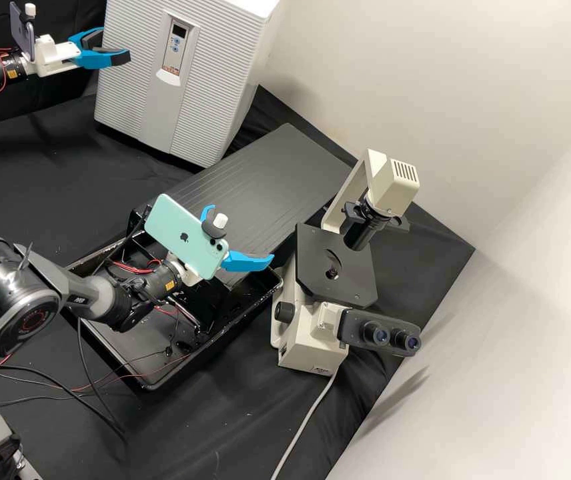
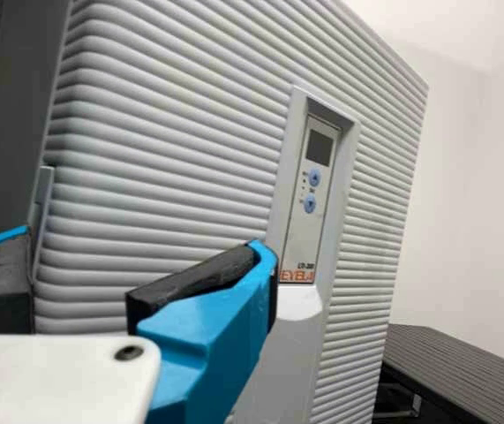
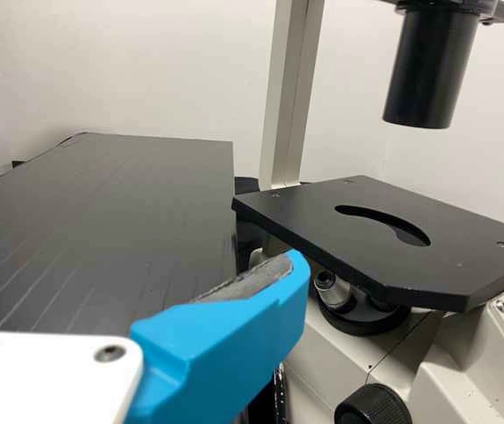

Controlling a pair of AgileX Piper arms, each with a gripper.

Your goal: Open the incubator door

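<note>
Incubator door stands beside left gripper, 2 jaws parted.

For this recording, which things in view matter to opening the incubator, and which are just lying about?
Belongs to the job:
- incubator
- its ribbed door
- left gripper, jaws open near the door's edge

Just lying about, it seems:
- microscope
- black tray
- flat black board
- green phone, mounted on an arm

The right arm was dark grey and black, with rounded joints, a yellow label and thin red wires. The left pincer and the right pincer were white, with bright blue fingers, dark grey pads and a dark round screw.
</note>
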